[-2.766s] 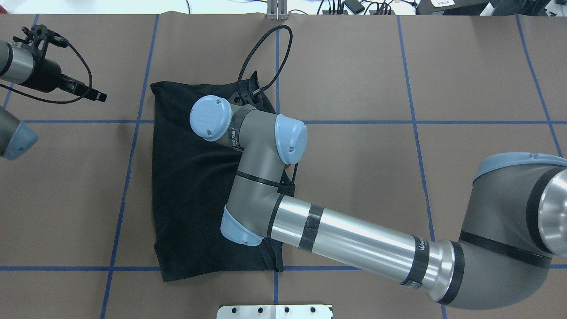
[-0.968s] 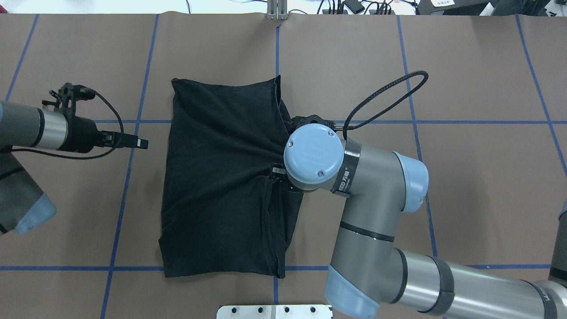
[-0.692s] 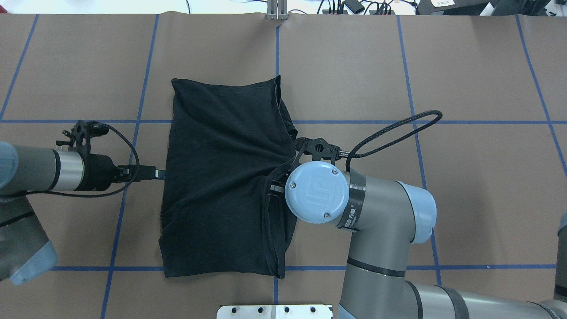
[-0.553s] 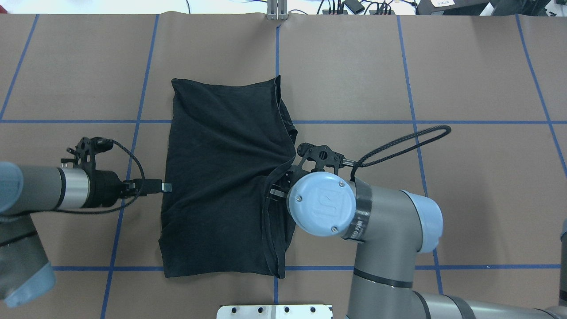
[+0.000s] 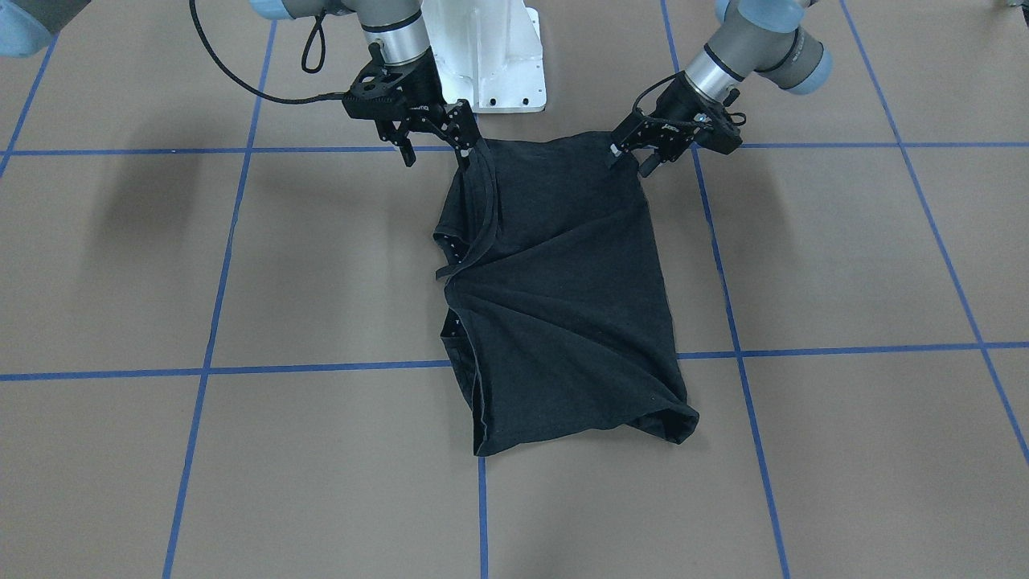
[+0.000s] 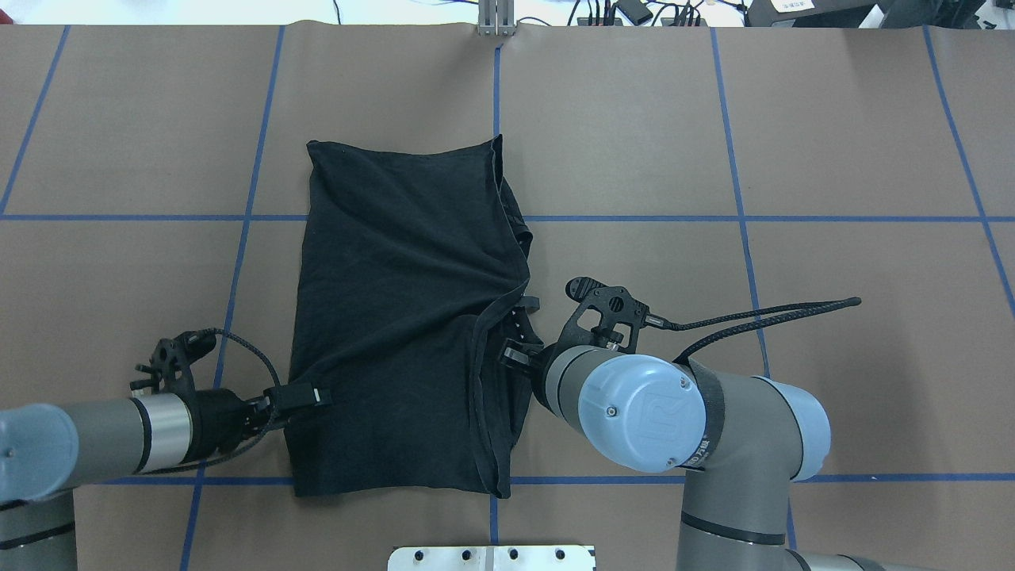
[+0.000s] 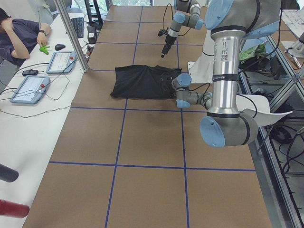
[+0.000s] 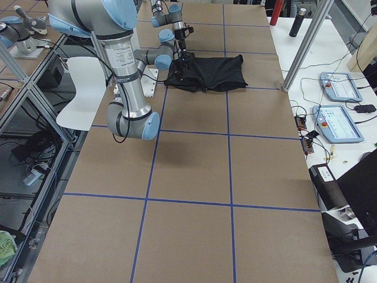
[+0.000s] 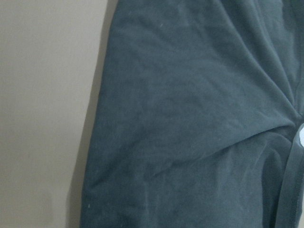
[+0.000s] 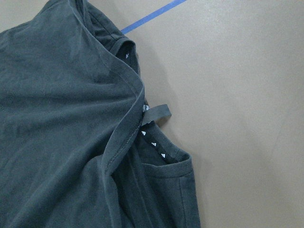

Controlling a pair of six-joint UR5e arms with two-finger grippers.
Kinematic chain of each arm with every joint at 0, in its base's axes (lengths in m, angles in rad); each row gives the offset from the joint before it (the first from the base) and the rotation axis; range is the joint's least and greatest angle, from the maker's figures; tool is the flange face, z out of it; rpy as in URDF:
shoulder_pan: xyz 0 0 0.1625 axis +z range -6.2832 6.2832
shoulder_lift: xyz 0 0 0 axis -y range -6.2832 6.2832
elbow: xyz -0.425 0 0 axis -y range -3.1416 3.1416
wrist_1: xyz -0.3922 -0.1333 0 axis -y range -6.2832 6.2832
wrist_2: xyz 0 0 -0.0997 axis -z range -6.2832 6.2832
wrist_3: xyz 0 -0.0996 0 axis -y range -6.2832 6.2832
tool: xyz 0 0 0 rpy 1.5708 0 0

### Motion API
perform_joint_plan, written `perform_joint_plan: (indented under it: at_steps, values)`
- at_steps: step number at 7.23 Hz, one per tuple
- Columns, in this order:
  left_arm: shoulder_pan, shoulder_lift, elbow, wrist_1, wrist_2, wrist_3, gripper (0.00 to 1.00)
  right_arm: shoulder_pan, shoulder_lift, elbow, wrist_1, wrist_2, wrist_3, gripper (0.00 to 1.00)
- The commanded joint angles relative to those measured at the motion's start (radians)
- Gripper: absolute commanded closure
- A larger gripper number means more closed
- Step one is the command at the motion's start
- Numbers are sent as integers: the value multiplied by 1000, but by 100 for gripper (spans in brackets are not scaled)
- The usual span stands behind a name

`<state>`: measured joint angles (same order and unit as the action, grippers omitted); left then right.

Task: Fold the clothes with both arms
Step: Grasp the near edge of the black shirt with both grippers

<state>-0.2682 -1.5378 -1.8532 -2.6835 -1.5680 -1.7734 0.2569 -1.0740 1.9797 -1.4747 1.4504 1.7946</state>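
My left gripper [image 6: 313, 394] sits at the left edge of the shirt [image 6: 396, 317], toward its robot-side corner. Its jaws are wide open and hold nothing. The black shirt lies on the desk [image 6: 119, 119] between both grippers, plain side up, in a rough rectangle with creases running to its right edge. My right gripper [image 6: 519, 329] hangs over that bunched right edge, jaws wide and empty. That side worries me: layers and a loose strip [image 10: 159, 111] pile up there, so the jaws might catch only the strip or the top layer, and the fold would drag crooked.
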Motion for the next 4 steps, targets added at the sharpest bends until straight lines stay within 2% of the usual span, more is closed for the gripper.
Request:
perform_joint_plan:
  at_steps: [1, 4]
  values:
    - [70, 5, 0, 17, 45, -107, 0, -2, 0, -1, 7, -1, 0, 1]
    - [93, -4, -1, 28, 42, -115, 0, -8, 2, -1, 7, -1, 0, 1]
